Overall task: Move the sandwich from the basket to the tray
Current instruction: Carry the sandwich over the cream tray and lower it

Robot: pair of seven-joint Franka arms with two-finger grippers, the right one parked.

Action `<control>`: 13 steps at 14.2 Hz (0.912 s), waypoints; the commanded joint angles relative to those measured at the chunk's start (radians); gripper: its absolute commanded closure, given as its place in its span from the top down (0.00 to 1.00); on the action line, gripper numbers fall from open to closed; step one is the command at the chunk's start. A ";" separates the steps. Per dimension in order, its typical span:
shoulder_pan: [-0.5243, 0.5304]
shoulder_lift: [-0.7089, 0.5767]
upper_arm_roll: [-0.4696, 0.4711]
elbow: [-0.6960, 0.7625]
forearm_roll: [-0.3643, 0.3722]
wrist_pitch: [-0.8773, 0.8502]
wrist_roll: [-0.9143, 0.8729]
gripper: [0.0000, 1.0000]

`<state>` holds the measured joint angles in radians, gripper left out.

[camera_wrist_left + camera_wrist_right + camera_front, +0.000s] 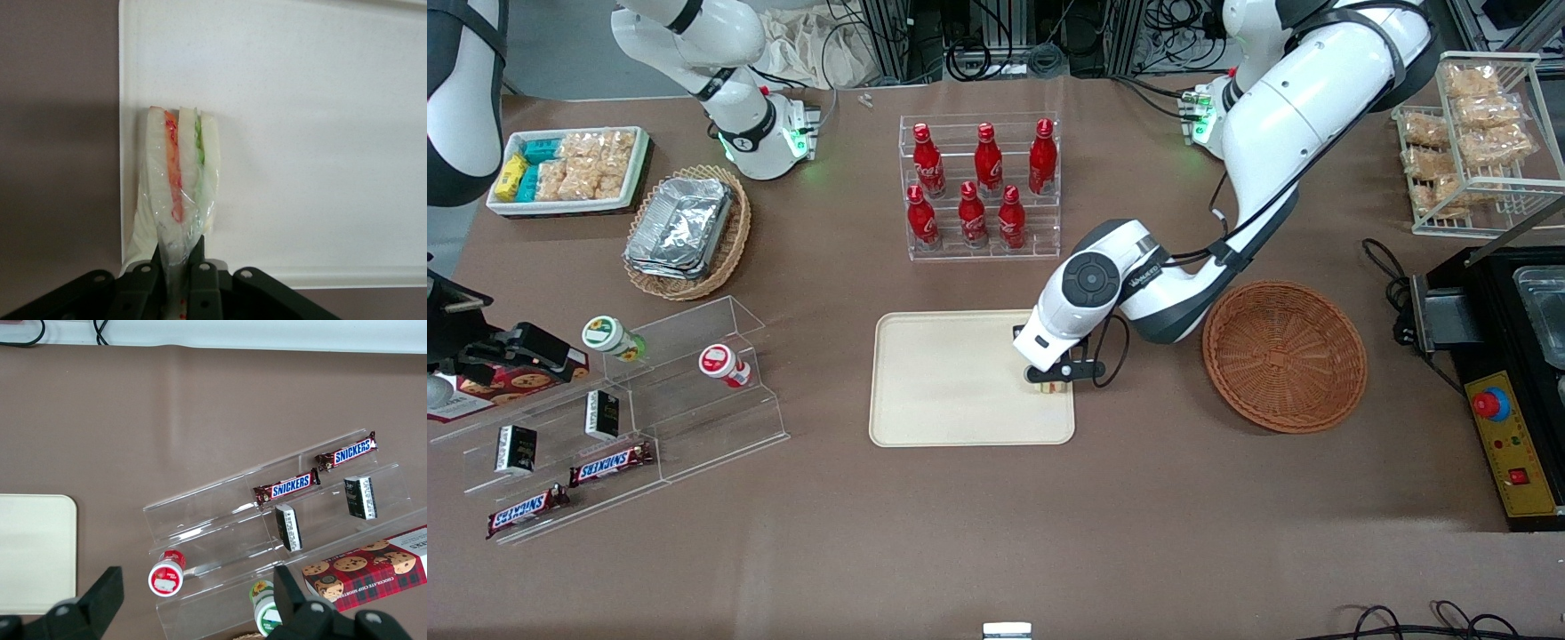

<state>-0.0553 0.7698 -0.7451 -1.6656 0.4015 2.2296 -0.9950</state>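
Brown bench (996, 533) all around, and on the cream tray's (951, 391) edge nearest the wicker basket (1284, 356) sits the sandwich (180, 180): pale bread, orange and green filling stripes, clear wrap. Tool (179, 267) clenched on its wrapped tip. Basket holds nothing. Red Coca-Cola bottles (978, 182) stand in a clear rack farther from the camera; Snickers bars (609, 464) lie toward the parked arm's end.

A clear stepped rack (280, 520) stands on the brown surface (167, 407). It carries two Snickers bars (287, 486), two small dark boxes (288, 527), a red-capped jar (166, 577) and a green-capped jar (267, 610). A cookie box (367, 573) lies beside it. The tray (33, 553) shows one rounded corner.
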 commanded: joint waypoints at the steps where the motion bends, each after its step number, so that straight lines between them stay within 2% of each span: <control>1: -0.020 0.014 0.016 0.026 0.028 -0.001 -0.033 0.38; 2: -0.030 0.014 0.023 0.026 0.036 -0.001 -0.033 0.48; 3: -0.037 0.014 0.032 0.026 0.039 -0.001 -0.036 0.67; 4: -0.041 0.014 0.038 0.027 0.042 -0.001 -0.034 1.00; 9: -0.044 -0.020 0.039 0.088 0.069 -0.036 -0.031 1.00; 13: -0.006 -0.148 0.033 0.200 0.054 -0.296 -0.014 1.00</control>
<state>-0.0740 0.7208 -0.7206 -1.5001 0.4523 2.0401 -1.0023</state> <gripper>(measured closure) 0.000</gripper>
